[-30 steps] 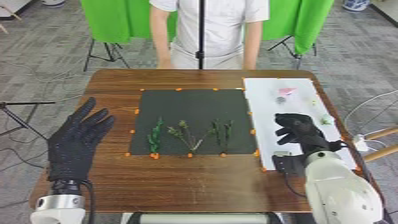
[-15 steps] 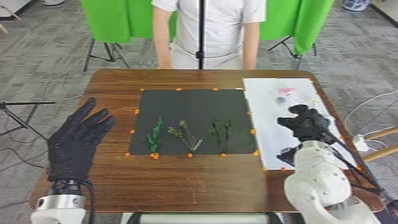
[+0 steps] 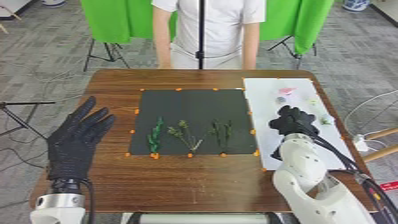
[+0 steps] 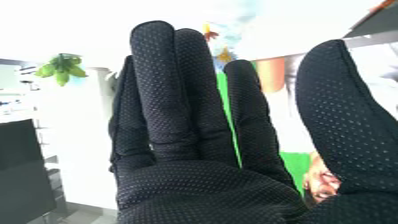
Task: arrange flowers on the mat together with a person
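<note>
Open mat point(image 3: 191, 105) stretched beyond the left sprig point(image 3: 155, 136), middle sprig point(image 3: 186, 134) and right sprig point(image 3: 227, 136), which stood in the way across its near half, with narrow gaps between them. The left hand point(image 3: 75, 145) obstructed the worktop point(image 3: 191, 185) just beside the mat's left edge. Between that hand and the right arm point(image 3: 304, 162), bare wood gave a way in from the near side. The right hand point(image 3: 295, 122) blocked the middle of the sheet point(image 3: 266, 86); farther along lay a pink flower point(image 3: 286, 91).
</note>
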Controlling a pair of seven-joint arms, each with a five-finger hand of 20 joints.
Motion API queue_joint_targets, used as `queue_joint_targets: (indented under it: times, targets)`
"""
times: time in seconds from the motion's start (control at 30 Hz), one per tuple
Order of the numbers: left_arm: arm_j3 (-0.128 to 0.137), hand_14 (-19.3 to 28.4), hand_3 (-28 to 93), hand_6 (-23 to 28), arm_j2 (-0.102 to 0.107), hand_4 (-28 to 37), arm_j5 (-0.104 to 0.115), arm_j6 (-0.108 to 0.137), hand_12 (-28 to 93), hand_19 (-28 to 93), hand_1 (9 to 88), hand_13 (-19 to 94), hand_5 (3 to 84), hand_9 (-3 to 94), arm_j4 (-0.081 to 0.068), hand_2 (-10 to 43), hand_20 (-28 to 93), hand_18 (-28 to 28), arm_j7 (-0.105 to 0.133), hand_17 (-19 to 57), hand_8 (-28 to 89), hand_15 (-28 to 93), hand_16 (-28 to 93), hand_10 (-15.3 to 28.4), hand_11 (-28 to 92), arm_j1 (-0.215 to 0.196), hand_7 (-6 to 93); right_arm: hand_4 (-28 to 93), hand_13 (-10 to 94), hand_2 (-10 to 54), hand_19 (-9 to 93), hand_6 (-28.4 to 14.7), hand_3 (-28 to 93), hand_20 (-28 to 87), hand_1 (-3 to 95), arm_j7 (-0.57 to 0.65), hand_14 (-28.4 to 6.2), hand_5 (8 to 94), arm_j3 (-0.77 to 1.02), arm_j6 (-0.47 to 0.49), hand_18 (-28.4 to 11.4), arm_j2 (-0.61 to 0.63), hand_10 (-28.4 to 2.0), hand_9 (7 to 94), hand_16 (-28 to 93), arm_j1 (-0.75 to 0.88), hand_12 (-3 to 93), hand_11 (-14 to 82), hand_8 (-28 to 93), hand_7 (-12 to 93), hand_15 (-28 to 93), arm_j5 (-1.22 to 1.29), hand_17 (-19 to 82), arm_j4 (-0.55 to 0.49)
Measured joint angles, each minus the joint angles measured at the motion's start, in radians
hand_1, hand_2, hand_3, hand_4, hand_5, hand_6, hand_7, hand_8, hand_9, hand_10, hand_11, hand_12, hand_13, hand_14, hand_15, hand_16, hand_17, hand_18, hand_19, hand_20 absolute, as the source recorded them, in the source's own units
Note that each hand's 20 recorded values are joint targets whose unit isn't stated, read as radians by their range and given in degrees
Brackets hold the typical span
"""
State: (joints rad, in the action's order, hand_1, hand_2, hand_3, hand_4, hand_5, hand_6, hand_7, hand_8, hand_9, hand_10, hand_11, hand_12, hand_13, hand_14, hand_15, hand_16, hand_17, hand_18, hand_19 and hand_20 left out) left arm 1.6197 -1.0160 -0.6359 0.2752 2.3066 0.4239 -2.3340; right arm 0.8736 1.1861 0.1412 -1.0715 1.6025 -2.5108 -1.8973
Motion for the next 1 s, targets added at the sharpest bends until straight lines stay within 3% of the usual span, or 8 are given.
queue_joint_targets:
  times: [0.2,0.33,0.53,1.0]
  targets:
    - [0.000,27.5,79,10.0,-0.001,-27.2,0.000,0.000,9,57,21.3,27,37.7,36.0,0.000,8.8,1,23.4,-0.002,-7.6,-10,49,-11,21.4,24,0.004,11.4,-28,63,-7.0,74,-0.2,81,5,36.5,0.073,-12.2,53.7,-0.034,0.050,-18.1,0.010,-15.2,67.0,6,-0.031,12.8,29.5,-14,14,58,-0.001,17,0.026]
    - [0.000,27.5,79,10.0,-0.002,-27.2,0.000,-0.001,9,57,21.4,27,37.7,36.0,-0.001,8.8,1,23.4,-0.006,-7.6,-9,49,-11,21.4,24,0.008,11.5,-28,69,-9.3,76,2.4,80,3,43.4,0.069,-9.3,65.5,-0.042,0.069,-16.8,0.010,-11.8,75.5,10,-0.043,14.2,26.1,-14,14,53,-0.004,20,0.043]
    - [0.000,27.5,79,10.2,-0.003,-27.2,-0.002,-0.004,9,57,21.4,27,37.8,36.0,-0.001,8.9,1,23.4,-0.013,-7.6,-9,49,-11,21.4,24,0.019,11.4,-28,77,-9.5,78,3.0,69,1,54.1,0.064,-6.2,84.6,-0.096,0.050,-15.7,0.024,-8.0,91.3,20,-0.069,26.7,15.1,-1,13,46,-0.090,23,0.064]
    - [0.008,27.6,79,10.3,-0.004,-27.1,-0.005,-0.006,9,57,21.4,27,38.0,35.9,0.003,8.9,1,23.4,-0.011,-7.7,-9,49,-11,21.6,24,0.021,11.3,-28,79,-9.5,78,1.6,70,0,56.1,0.067,-5.8,87.1,-0.141,-0.120,-15.3,0.043,-8.0,93.6,22,-0.067,29.4,13.6,0,13,46,-0.173,24,0.071]
